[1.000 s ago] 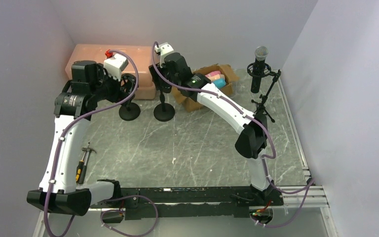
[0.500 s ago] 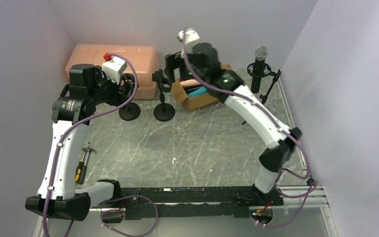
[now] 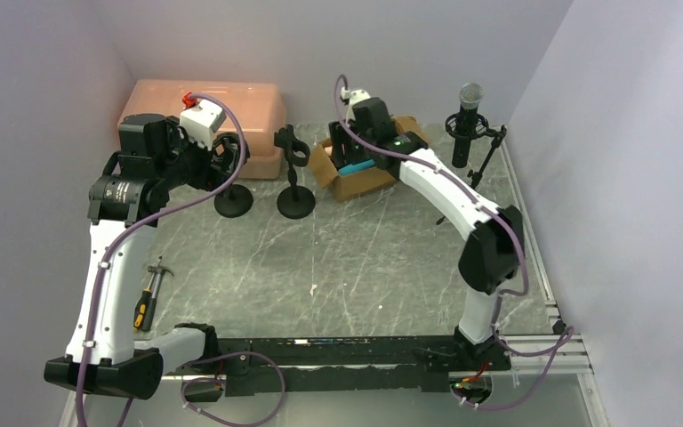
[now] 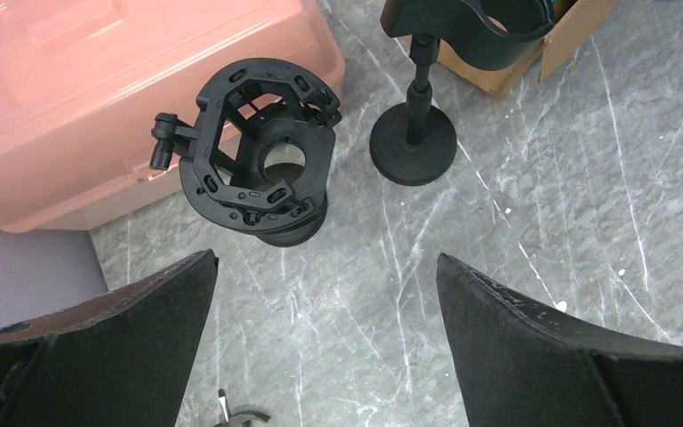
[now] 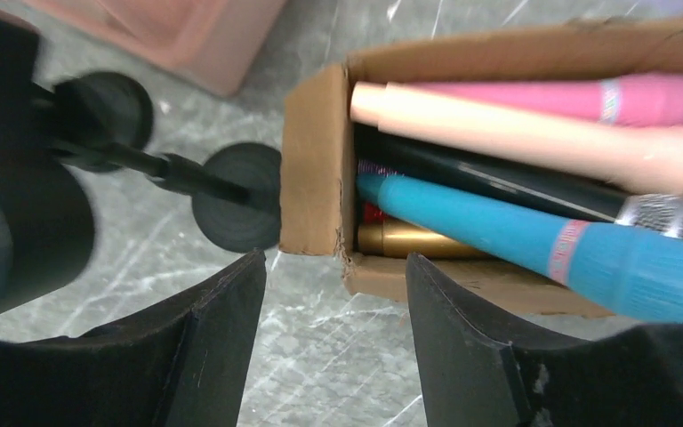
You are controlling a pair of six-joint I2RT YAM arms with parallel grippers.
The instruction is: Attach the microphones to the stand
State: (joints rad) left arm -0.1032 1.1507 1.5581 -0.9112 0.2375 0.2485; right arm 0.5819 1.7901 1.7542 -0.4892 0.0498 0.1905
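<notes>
Okay, top view first. The left gripper [image 3: 220, 157] hangs right over the shock-mount stand [image 3: 233, 201]; its fingers are lost against the black mount, so the spread is unreadable here. The right gripper [image 3: 345, 153] is above the left end of the cardboard box [image 3: 325, 165], fingers visible and apart. Only a teal microphone [image 3: 354, 167] and a bit of the peach one show in the box; the arm covers the rest. A silver-headed microphone [image 3: 470, 100] stands upright in the mount of the tripod stand [image 3: 473, 189] at far right. The clip stand [image 3: 294, 205] sits between the shock-mount stand and the box; the pink bin [image 3: 231, 102] is at far left; a hand tool [image 3: 147, 298] lies beside the left arm, type unclear. The table [image 3: 347, 258] is grey marble-look; pale plain walls [image 3: 365, 36] on three sides.

Left wrist view: the left gripper's jaws are spread wide with nothing between them; the shock mount is below and ahead, apart from the fingers. The clip stand's top and the box corner are cut off at the frame edge.

Right wrist view: the right gripper's jaws are partly apart and hold nothing, hovering at the box's end wall. The teal microphone lies on top at the near side; behind it are the black microphone [image 5: 498, 182], peach microphone [image 5: 534, 129] and pink microphone [image 5: 587, 93], with the gold microphone [image 5: 409, 240] underneath. All are cut off at right; I cannot tell which one the blurred mesh head belongs to. The stand at left is smeared.
</notes>
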